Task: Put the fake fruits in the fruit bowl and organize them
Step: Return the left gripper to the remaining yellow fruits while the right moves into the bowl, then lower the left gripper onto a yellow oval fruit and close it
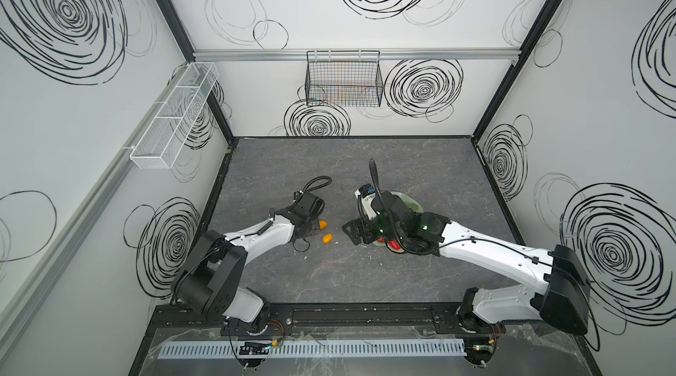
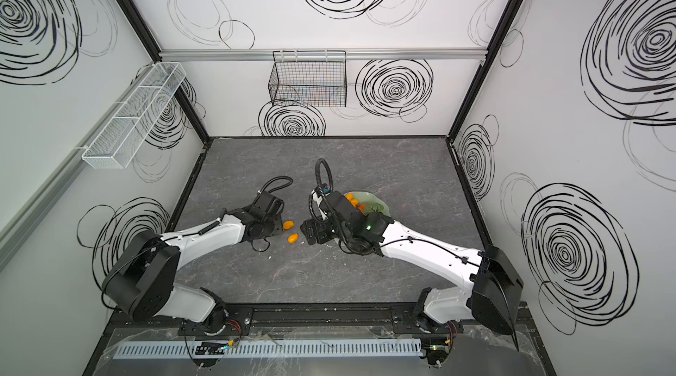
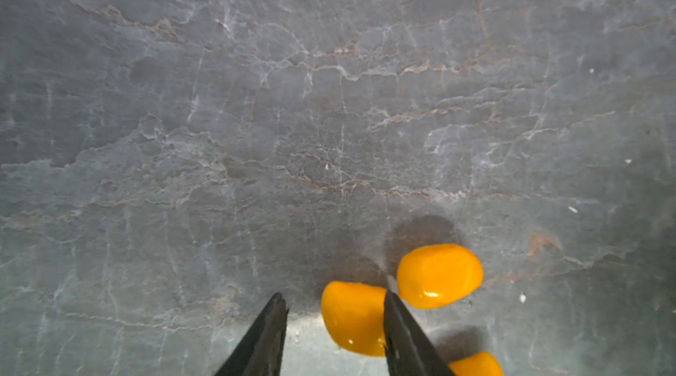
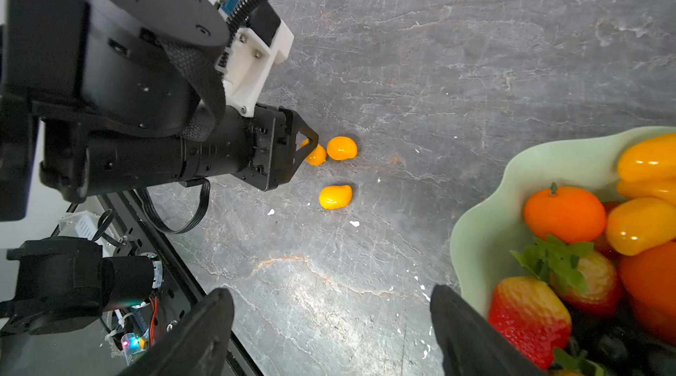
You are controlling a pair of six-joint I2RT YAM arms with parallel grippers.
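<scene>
Fruits: three kumquats point(image 4: 335, 196) lie on the counter point(image 4: 457, 63), just left of centre in both top views. A tangerine point(image 4: 565, 215), strawberries point(image 4: 528, 315) and more kumquats already sit in the bowl point(image 2: 380, 199).
Bowl place: just right of centre in both top views, largely hidden under the right arm point(image 2: 420, 246).
Left jaws: partly open and low, astride one kumquat point(image 3: 351, 319). One finger touches it and a gap shows at the other, so it is not pinched and seems to rest on the counter.
Why so: a steep, downward reach probably suits a small oval that rolls easily.
Neighbours: a second kumquat point(image 3: 439, 275) sits just beside the outside of one finger, and a third point(image 3: 475, 365) is near. Closing may nudge the second.
Right jaws: wide open and empty, hovering over bare counter at the bowl's rim, likely waiting their turn.
Room: bare counter runs from the kumquats to the bowl, but the right jaws stand in that gap, so a carry must go over or around them. The far counter is open, and the walls point(image 1: 585, 100) stand well apart.
</scene>
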